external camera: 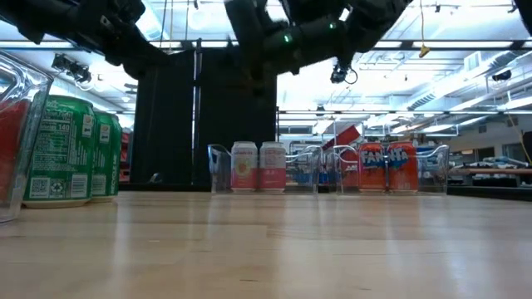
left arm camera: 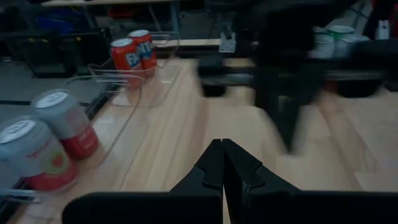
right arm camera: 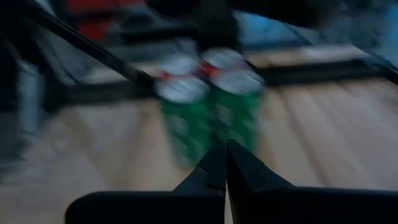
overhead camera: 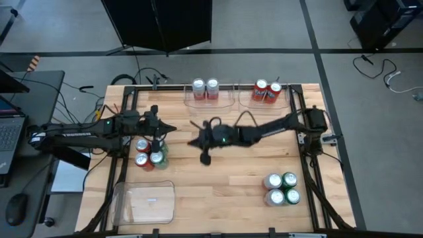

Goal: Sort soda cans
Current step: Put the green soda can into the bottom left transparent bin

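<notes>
Our right claw (overhead camera: 201, 144) hangs over the middle of the surface (overhead camera: 225, 192), its fingers pressed together on nothing, as its own wrist view shows; that view looks toward the mixed cluster of cans (right arm camera: 208, 93), two green in front and red tops behind. Our left claw (overhead camera: 158, 135) sits just above that same cluster at the surface's left side, its fingers also together and empty in its wrist view. Seen from above, the cluster (overhead camera: 150, 153) holds red and green cans packed so that they touch. Further out, two silver-white cans (overhead camera: 205, 89) stand in a clear tray (overhead camera: 228, 100) at the far edge, two red cans (overhead camera: 266, 91) in the tray beside it, and a group of four, green and silver-white (overhead camera: 282, 188), stands near the right front corner. An empty clear tray (overhead camera: 132, 203) lies at the left front. We judge the cans stiff, smooth and slippery; we cannot tell whether they are full, so their weight is unknown. The thin walls could dent under a hard squeeze. We would take one across its body near mid-height, approaching from an outer side, since the neighbours leave little room for fingers.
</notes>
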